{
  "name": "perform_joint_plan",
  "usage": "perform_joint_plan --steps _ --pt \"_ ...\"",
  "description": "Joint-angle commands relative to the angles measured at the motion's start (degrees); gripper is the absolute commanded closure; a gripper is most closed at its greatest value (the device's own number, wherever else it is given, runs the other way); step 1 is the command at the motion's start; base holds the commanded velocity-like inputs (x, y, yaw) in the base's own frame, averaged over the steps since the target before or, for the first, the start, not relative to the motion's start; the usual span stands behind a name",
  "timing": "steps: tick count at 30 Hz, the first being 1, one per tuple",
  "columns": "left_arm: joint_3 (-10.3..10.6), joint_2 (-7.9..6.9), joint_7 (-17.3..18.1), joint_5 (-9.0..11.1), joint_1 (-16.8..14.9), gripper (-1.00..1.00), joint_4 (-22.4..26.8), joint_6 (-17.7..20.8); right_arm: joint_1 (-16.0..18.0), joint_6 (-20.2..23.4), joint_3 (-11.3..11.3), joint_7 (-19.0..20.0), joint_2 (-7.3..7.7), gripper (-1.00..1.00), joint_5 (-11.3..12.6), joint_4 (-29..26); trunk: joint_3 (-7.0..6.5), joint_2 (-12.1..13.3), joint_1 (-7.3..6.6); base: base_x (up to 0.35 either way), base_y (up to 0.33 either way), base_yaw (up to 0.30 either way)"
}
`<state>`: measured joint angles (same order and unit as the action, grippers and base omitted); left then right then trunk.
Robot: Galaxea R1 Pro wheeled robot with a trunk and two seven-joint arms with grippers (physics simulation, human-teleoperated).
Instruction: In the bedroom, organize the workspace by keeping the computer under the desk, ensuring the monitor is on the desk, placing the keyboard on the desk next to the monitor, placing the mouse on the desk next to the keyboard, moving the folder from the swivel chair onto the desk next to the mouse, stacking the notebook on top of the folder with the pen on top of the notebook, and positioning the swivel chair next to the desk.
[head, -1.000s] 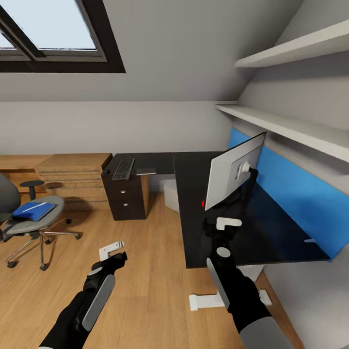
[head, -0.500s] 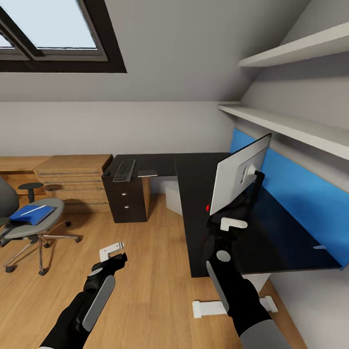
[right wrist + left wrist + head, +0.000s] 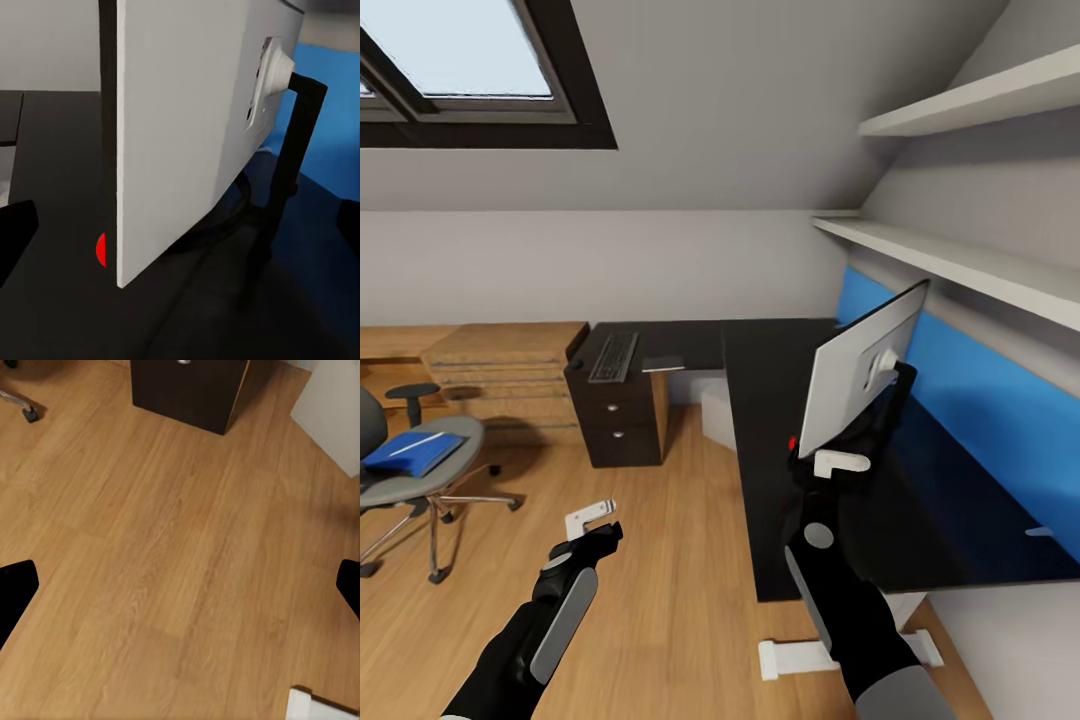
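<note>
Monitor [image 3: 860, 375] slightly farther right, turned.

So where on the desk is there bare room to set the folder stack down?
The glossy top of the desk is bare between the notebook by the keyboard at its far left end and the red thing by the monitor, along the front edge. Behind the monitor, toward the blue back panel, the black stand and right gripper crowd it.
</note>
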<state>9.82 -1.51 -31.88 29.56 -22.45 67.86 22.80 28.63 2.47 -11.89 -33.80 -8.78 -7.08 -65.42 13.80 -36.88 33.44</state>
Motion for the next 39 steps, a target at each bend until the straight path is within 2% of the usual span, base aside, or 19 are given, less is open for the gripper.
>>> perform_joint_plan --steps 1,19,39 --pt "0.2 -0.07 -0.6 0.5 -0.1 -1.00 0.1 0.1 0.0 0.2 -0.1 -0.3 -0.01 -1.00 -0.4 0.0 0.09 -0.1 0.03 0.172 0.000 0.000" --pt "0.2 0.00 -0.4 0.4 -0.1 -1.00 0.1 0.1 -0.1 0.2 0.0 -1.3 -0.01 -1.00 -0.7 -0.1 0.09 -0.1 0.03 0.182 0.016 0.000" --pt "0.3 0.01 -0.5 0.5 -0.1 -1.00 0.0 0.1 -0.1 0.3 0.4 -1.4 -0.01 -1.00 -0.7 0.0 0.09 -0.1 0.03 0.076 0.003 0.000"
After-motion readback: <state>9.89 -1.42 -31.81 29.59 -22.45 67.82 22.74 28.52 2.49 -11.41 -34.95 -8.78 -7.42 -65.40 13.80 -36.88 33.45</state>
